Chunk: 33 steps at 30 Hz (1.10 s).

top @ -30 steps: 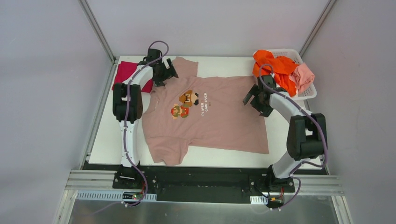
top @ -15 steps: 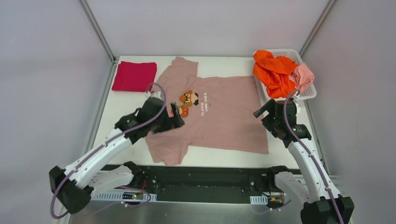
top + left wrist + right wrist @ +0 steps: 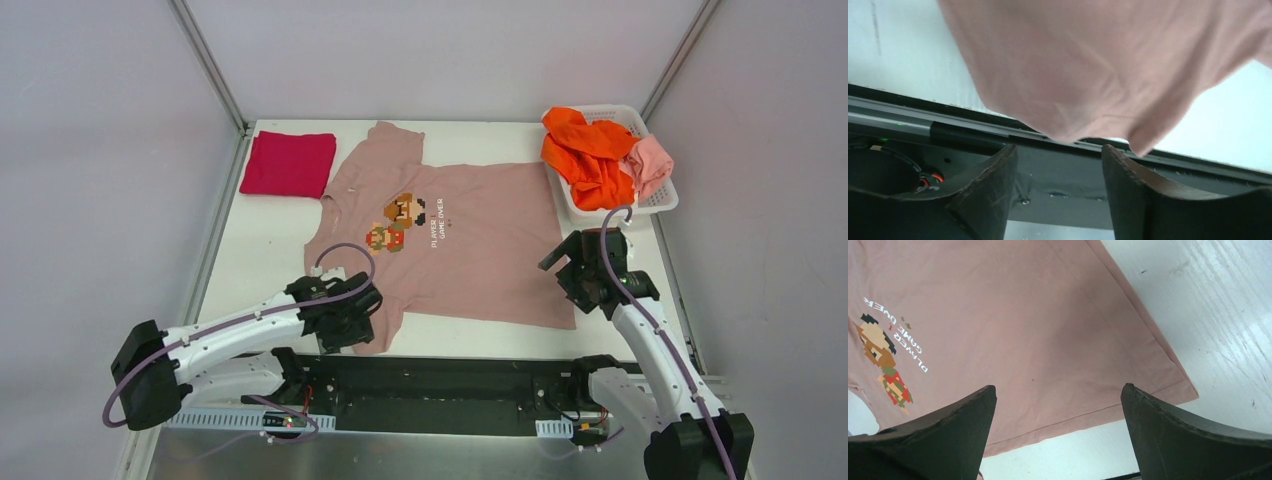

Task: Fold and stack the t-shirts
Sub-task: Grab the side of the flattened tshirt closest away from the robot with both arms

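The dusty-pink t-shirt (image 3: 470, 250) with the pixel print lies spread flat on the white table. My left gripper (image 3: 352, 322) is open and empty over the shirt's near sleeve (image 3: 1088, 85), which reaches the table's near edge. My right gripper (image 3: 578, 275) is open and empty above the shirt's near right hem corner (image 3: 1168, 375). A folded crimson t-shirt (image 3: 288, 163) lies at the far left. Orange (image 3: 588, 155) and salmon-pink (image 3: 650, 160) t-shirts are heaped in the basket.
The white lattice basket (image 3: 660, 200) stands at the far right corner of the table. The black base rail (image 3: 440, 375) runs along the table's near edge, and it also shows in the left wrist view (image 3: 1058, 175). Grey walls enclose the table.
My left arm has swung from the far collar down to the shirt's near sleeve. My right arm has pulled back from the basket side to the shirt's near right corner.
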{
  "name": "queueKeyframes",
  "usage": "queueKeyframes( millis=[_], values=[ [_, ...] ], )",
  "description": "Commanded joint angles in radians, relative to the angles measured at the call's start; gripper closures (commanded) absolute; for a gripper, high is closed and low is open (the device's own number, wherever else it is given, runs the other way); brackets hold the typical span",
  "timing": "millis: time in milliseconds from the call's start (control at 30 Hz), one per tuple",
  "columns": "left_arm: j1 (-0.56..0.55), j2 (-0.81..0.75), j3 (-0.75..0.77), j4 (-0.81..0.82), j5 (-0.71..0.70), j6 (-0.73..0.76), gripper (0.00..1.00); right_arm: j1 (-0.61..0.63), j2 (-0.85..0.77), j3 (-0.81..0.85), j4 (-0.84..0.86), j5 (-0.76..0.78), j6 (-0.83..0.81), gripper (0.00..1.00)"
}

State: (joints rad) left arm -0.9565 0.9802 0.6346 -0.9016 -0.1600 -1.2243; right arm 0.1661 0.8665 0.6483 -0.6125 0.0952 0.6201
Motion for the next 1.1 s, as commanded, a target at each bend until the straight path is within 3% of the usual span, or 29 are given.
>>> queueKeyframes(
  millis=[0, 333, 433, 567, 700, 900, 1067],
  values=[
    [-0.007, 0.049, 0.019, -0.029, -0.114, -0.128, 0.44, 0.0, -0.02, -0.015, -0.022, 0.05, 0.05, 0.01],
    [-0.006, 0.048, -0.066, 0.019, -0.268, -0.279, 0.66, 0.0, -0.1, -0.102, -0.074, 0.17, 0.234, 0.01],
    [-0.005, 0.065, -0.075, 0.03, -0.287, -0.287, 0.69, 0.0, -0.117, -0.123, -0.115, 0.16, 0.268, 0.01],
    [-0.007, 0.103, -0.081, 0.043, -0.3, -0.29, 1.0, 0.0, -0.13, -0.165, -0.144, 0.155, 0.303, 0.02],
    [-0.006, 0.111, -0.071, 0.051, -0.298, -0.263, 1.0, 0.0, -0.14, -0.199, -0.172, 0.118, 0.351, 0.07],
    [-0.006, 0.017, -0.101, 0.064, -0.28, -0.249, 1.0, 0.002, -0.162, -0.275, -0.112, 0.095, 0.411, 0.22],
    [-0.005, -0.083, -0.125, 0.081, -0.283, -0.226, 1.0, 0.002, -0.119, -0.277, -0.071, 0.106, 0.394, 0.46]
  ],
)
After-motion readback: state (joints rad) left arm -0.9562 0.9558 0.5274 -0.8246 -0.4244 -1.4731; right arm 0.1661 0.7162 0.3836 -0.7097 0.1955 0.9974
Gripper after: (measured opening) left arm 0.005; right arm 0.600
